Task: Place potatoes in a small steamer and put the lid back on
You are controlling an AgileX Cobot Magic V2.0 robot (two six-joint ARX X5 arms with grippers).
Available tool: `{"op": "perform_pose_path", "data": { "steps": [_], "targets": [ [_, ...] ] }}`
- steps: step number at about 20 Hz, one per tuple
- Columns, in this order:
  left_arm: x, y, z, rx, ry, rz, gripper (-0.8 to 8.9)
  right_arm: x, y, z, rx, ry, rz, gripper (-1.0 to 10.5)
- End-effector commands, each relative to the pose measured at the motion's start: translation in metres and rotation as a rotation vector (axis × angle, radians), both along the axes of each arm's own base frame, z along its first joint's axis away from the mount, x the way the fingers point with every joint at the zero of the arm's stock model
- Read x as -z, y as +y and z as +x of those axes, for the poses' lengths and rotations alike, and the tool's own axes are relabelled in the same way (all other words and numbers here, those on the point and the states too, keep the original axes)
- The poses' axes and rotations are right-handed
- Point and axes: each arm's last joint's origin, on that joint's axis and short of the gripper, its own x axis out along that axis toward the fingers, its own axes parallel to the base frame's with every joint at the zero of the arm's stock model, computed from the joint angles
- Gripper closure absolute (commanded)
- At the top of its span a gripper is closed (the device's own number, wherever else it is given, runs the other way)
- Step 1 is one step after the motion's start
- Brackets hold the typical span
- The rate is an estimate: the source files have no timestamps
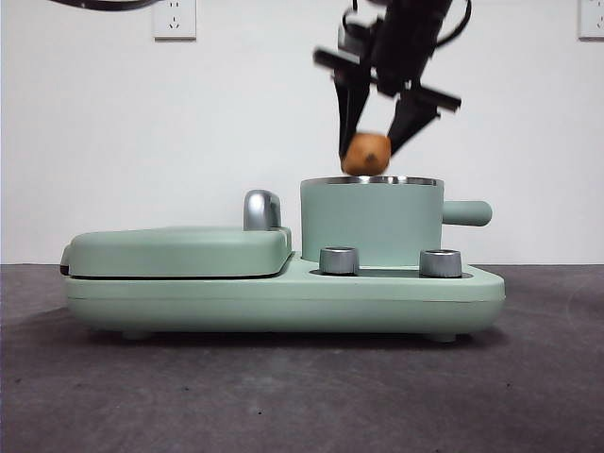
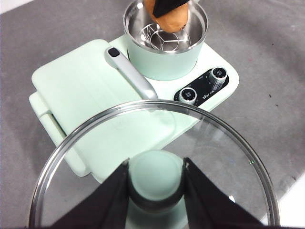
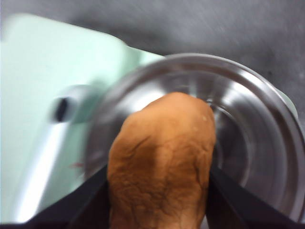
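Right gripper [image 1: 370, 142] jaws clamped on potato [image 1: 366, 154], small steamer [image 1: 372, 222] open mouth directly beneath. Left gripper [image 2: 156, 179] jaws closed on lid [image 2: 238, 157] knob.

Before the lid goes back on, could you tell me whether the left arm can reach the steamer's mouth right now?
Probably not yet: the right claw holds the potato just above the steamer, blocking the opening.

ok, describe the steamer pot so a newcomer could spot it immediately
Find the mint-green cooking appliance on the dark table. The small steamer stands on its knob end, above the two steel knobs. Unlike the flat griddle cover beside it, it is a tall cylinder with a steel rim and a stubby side handle.
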Motion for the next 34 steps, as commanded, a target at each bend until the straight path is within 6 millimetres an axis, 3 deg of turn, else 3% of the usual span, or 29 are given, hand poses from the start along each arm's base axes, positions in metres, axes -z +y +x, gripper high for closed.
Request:
{"op": "perform_pose_path", "data": {
  "steps": [1, 4, 8, 12, 14, 16, 18, 21, 24, 30, 32, 34],
  "targets": [
    [-0.005, -0.005, 0.006, 0.003, -0.026, -0.022, 8.05, 0.019, 0.003, 0.014, -0.01, 0.029, -0.025, 8.1],
    [-0.003, -0.008, 0.01, 0.003, -0.019, -0.018, 8.05, 0.032, 0.002, 0.02, -0.003, 0.064, -0.039, 8.1],
    [-0.003, -0.009, 0.012, 0.003, -0.015, -0.016, 8.05, 0.033, 0.002, 0.019, -0.005, 0.08, -0.043, 8.0],
    [-0.002, -0.009, 0.012, -0.012, 0.0, -0.028, 8.05, 0.034, 0.001, 0.017, -0.004, 0.103, -0.054, 6.6],
    [-0.002, -0.009, 0.012, -0.013, 0.001, -0.029, 8.05, 0.034, 0.001, 0.017, -0.004, 0.099, -0.053, 6.4],
    [-0.003, -0.009, 0.012, -0.013, -0.001, -0.03, 8.05, 0.027, 0.001, 0.018, -0.002, 0.072, -0.042, 6.3],
    [-0.003, -0.009, 0.012, -0.013, -0.002, -0.031, 8.05, 0.002, -0.004, 0.015, 0.005, 0.027, -0.023, 6.3],
    [-0.002, -0.014, 0.019, -0.013, -0.01, -0.036, 8.05, -0.051, -0.016, -0.012, -0.048, -0.022, -0.044, 6.3],
    [0.003, -0.025, 0.036, -0.012, -0.019, -0.041, 8.05, -0.084, -0.031, -0.046, -0.033, -0.03, -0.081, 6.3],
    [0.024, -0.055, 0.081, 0.008, -0.022, -0.013, 8.05, -0.121, -0.055, -0.099, -0.057, -0.122, -0.107, 6.3],
    [0.03, -0.062, 0.091, 0.013, -0.018, -0.004, 8.05, -0.122, -0.061, -0.113, -0.058, -0.117, -0.113, 6.3],
    [0.04, -0.072, 0.106, 0.015, -0.017, -0.002, 8.05, -0.117, -0.072, -0.14, -0.058, -0.095, -0.125, 6.3]
  ]
}}
